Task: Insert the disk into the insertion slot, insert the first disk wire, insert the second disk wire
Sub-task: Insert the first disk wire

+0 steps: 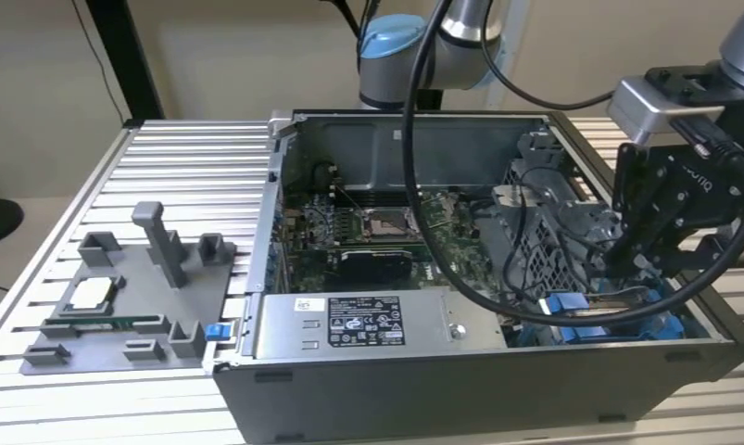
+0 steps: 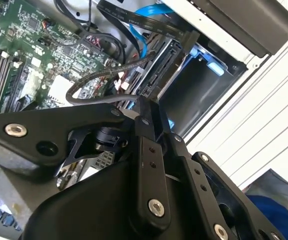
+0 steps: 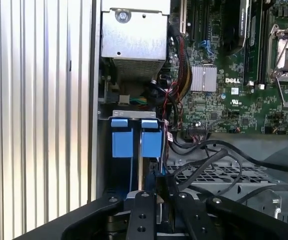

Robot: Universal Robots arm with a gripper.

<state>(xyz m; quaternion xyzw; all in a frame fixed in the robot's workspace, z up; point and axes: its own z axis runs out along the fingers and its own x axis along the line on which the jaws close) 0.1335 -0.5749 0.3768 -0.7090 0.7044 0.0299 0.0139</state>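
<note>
An open computer case [image 1: 471,371] stands on a ribbed metal table. At its front corner on the exterior view's right is the insertion slot [image 1: 662,326], lined with blue plastic. The disk [image 1: 616,298] lies in it, silver-grey in its blue frame. In the first wrist view two blue tabs [image 3: 122,142] stand at the slot's mouth. My black gripper [image 1: 622,278] reaches down into this corner. Its tips [image 2: 142,105] are closed together on the end of a black braided disk wire [image 2: 91,80], which loops away over the board. In the first wrist view black wires [image 3: 204,160] lead off from the gripper [image 3: 159,194].
A grey labelled power-supply box [image 1: 346,324] fills the case's front. The motherboard [image 1: 372,227] lies behind it, and a perforated grey cage [image 3: 224,175] with loose cables sits beside the slot. A grey fixture plate [image 1: 124,311] holding small parts lies on the table at the exterior view's left.
</note>
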